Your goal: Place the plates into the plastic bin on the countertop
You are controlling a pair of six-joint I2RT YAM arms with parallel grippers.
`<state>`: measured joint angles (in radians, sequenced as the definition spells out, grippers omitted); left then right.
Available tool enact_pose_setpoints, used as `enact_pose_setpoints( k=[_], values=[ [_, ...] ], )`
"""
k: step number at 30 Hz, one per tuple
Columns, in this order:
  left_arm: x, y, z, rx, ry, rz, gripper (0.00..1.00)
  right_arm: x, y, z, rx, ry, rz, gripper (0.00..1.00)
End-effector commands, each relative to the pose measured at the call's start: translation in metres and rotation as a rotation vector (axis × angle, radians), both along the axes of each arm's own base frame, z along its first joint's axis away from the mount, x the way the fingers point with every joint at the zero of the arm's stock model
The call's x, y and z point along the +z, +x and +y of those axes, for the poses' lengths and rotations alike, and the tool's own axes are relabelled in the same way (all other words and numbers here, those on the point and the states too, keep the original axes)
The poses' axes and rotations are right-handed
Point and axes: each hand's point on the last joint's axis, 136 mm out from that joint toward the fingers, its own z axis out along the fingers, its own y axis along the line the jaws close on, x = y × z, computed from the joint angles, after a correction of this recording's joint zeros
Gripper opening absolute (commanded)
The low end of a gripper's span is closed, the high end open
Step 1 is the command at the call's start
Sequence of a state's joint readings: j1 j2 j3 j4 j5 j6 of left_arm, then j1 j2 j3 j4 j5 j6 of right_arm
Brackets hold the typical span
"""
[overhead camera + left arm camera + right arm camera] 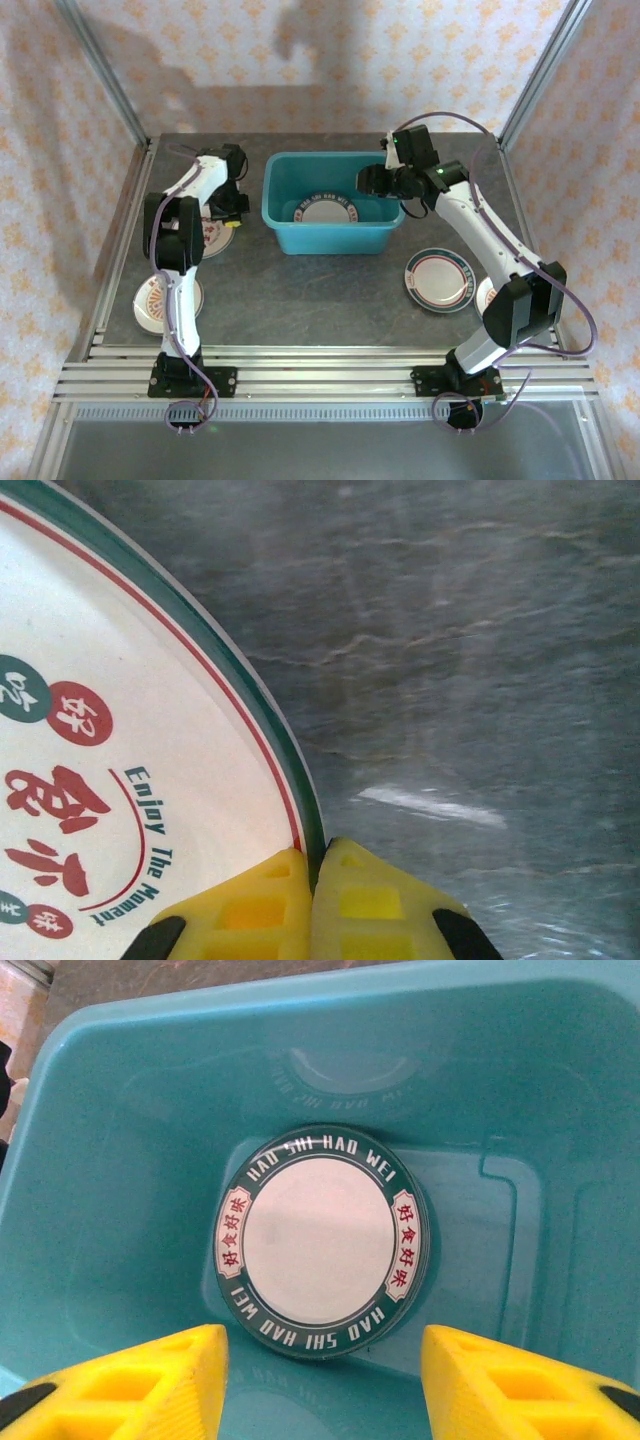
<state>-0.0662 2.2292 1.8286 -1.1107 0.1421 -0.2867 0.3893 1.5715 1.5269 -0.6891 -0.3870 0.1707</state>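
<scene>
Pinching the plate [120,730] by its thin edge with the left end effector [315,852]; may slip and fall. Holding right end effector [322,1345] open above bin [120,1160].

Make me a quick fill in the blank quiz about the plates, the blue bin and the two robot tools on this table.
1. The plate lying in the bin has a dark ___ rim.
2. The left tool is shut on the rim of a second plate whose big characters are ___.
3. The right tool hangs open above the ___.
4. The bin holds exactly ___ plate.
Missing words: green; red; bin; one.
</scene>
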Motion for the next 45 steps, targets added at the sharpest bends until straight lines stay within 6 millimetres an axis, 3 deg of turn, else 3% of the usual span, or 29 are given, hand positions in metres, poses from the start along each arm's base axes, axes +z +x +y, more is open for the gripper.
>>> enact_pose_setpoints(
  k=[1,13,18,22,27,31,38,45],
  values=[
    [-0.003,0.005,-0.017,0.045,-0.037,0.007,0.00,0.001,0.002,-0.004,0.000,-0.002,-0.020,0.53],
    [-0.007,0.012,-0.030,0.052,-0.030,0.007,0.03,-0.004,0.002,-0.014,-0.015,0.005,-0.012,0.53],
    [0.005,0.014,-0.025,0.050,-0.011,-0.033,0.20,-0.004,0.002,-0.015,-0.014,0.004,-0.011,0.53],
    [0.026,0.018,-0.019,0.062,-0.018,-0.107,0.43,-0.002,0.001,-0.015,-0.009,0.008,-0.012,0.53],
    [0.058,0.013,0.008,0.171,-0.067,-0.235,0.54,-0.001,0.001,-0.014,-0.004,0.013,-0.014,0.53],
    [0.070,-0.005,0.043,0.335,-0.137,-0.327,0.57,-0.001,0.002,-0.013,0.000,0.017,-0.012,0.53],
    [0.044,-0.043,0.091,0.602,-0.211,-0.365,0.60,0.004,0.004,-0.008,0.020,0.027,-0.006,0.53],
    [0.023,-0.049,0.109,0.647,-0.242,-0.340,0.62,0.009,0.004,-0.009,0.019,0.018,-0.006,0.53]
  ],
)
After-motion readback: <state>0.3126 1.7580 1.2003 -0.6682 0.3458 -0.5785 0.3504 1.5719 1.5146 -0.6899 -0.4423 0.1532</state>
